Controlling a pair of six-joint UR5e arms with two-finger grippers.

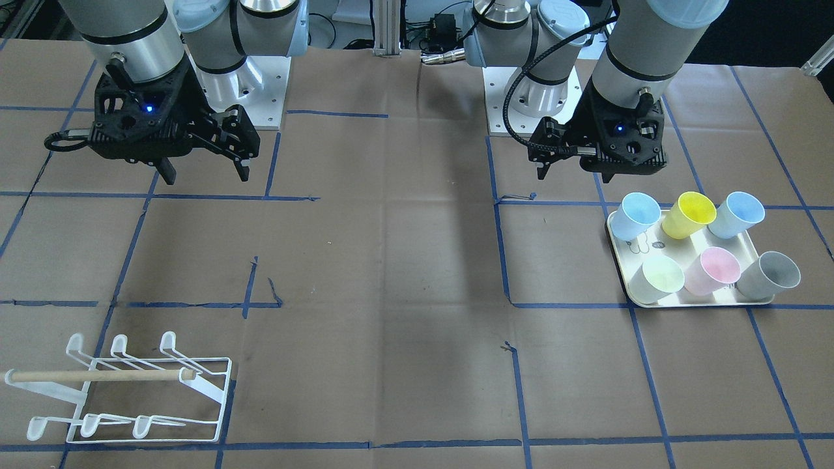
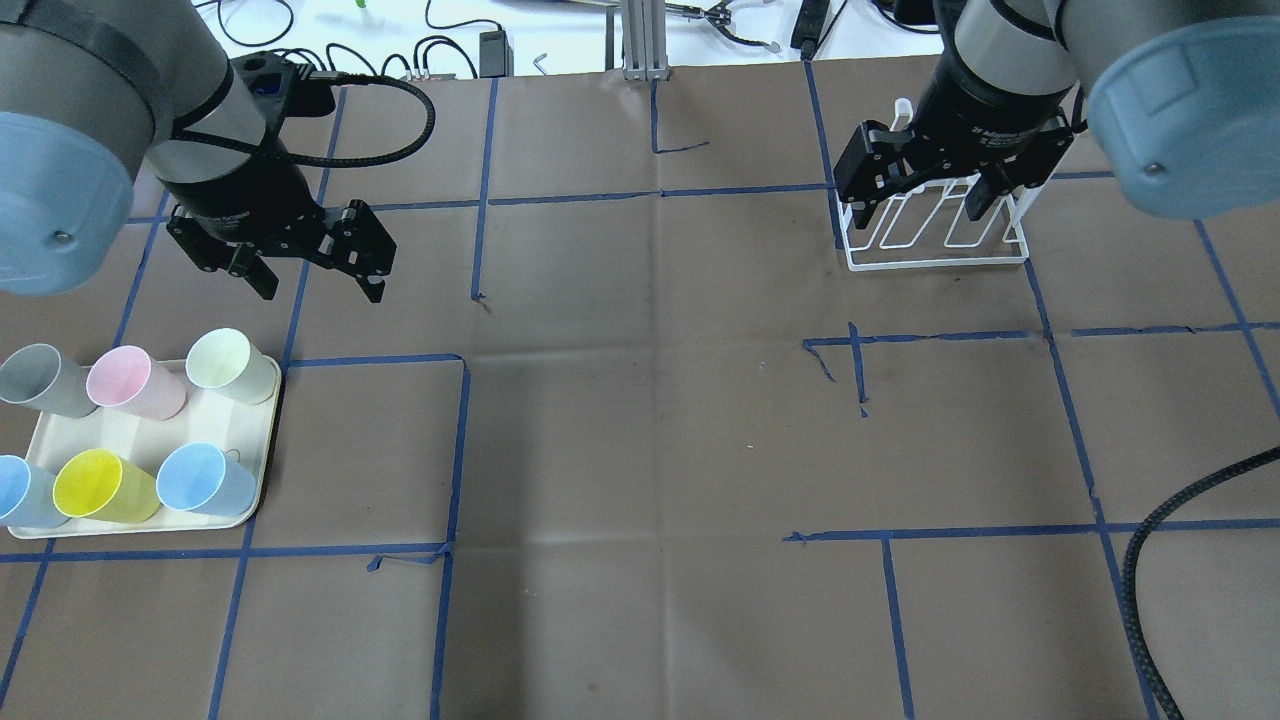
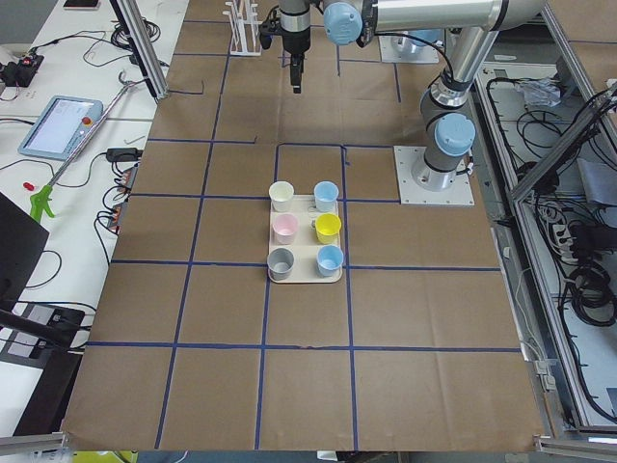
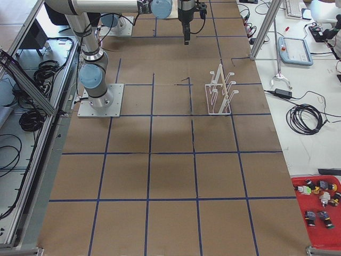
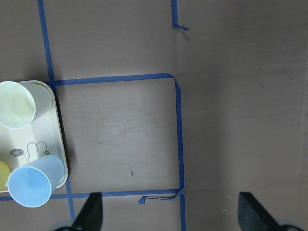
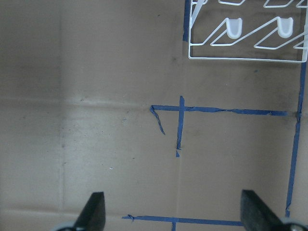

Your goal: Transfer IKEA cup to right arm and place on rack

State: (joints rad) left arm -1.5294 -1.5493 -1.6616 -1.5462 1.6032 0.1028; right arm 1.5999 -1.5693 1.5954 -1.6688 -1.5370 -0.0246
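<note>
**Step in hand:** the initial pick, with no cup held yet. The left gripper [image 2: 322, 290] hovers above the table beside the tray [image 2: 140, 435], jaws spread and empty. All six cups [image 2: 135, 382] stand on that tray. The right gripper [image 2: 918, 212], likewise spread and empty, hangs near the rack [image 1: 98, 376], not directly over it.

**Next move:** lower the left gripper onto one cup. The pale green cup [image 2: 225, 362] appears nearest. Close, lift, then carry it toward the table's centre for the handover.

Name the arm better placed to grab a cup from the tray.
Left. The left tool, open, hovers just beside the tray of cups; the right tool, also open, hangs at the other side, near the rack.
</note>
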